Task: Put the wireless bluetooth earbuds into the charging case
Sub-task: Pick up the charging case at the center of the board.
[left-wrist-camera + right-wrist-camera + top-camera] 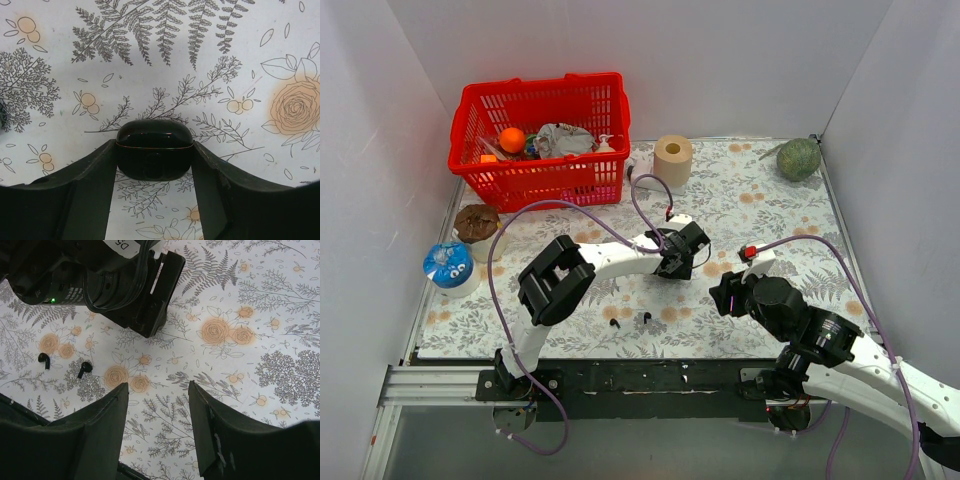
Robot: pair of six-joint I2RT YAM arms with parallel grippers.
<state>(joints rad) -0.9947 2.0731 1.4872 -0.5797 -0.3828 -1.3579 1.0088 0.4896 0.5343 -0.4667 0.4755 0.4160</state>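
Top external: the left gripper (682, 252) is low over mid-table, and its own body hides whatever it holds. Two earbuds (614, 323) lie on the floral table cover (770, 215) near the front edge, well apart from both grippers. The jaw state of the right gripper (728, 296) cannot be read here.

Left wrist: the fingers are pinched on a closed black charging case (155, 137), touching both its sides; its lower part is in shadow.

Right wrist: the fingers are spread with nothing between them. Both earbuds (84, 369) lie far left. The left arm is cut off at the top.
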